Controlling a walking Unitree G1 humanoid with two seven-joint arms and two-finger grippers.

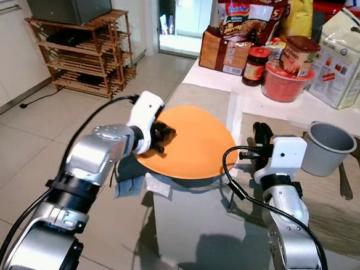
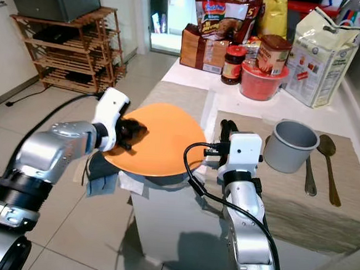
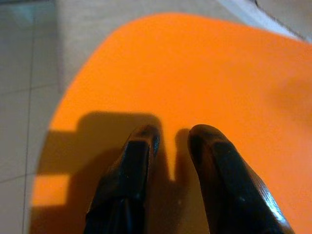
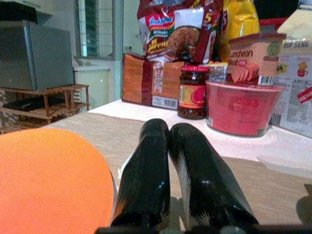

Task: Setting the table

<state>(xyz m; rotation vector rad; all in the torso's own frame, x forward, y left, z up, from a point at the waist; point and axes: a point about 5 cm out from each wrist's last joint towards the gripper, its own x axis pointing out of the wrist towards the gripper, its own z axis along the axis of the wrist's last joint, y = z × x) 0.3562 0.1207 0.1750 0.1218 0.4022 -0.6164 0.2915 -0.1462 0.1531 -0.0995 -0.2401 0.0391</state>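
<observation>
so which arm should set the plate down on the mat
Left. The left gripper is already open above the orange plate over the mat; the right gripper rests shut beside it, holding nothing.

The orange plate [image 1: 195, 142] is lying flat at the table's near left corner, its edge overhanging the floor. A grey cup [image 1: 328, 147] is standing upright on the placemat, two spoons [image 1: 355, 172] lying beside it.

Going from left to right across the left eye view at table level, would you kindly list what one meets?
Left end effector → orange plate → right end effector → grey cup → two spoons.
</observation>
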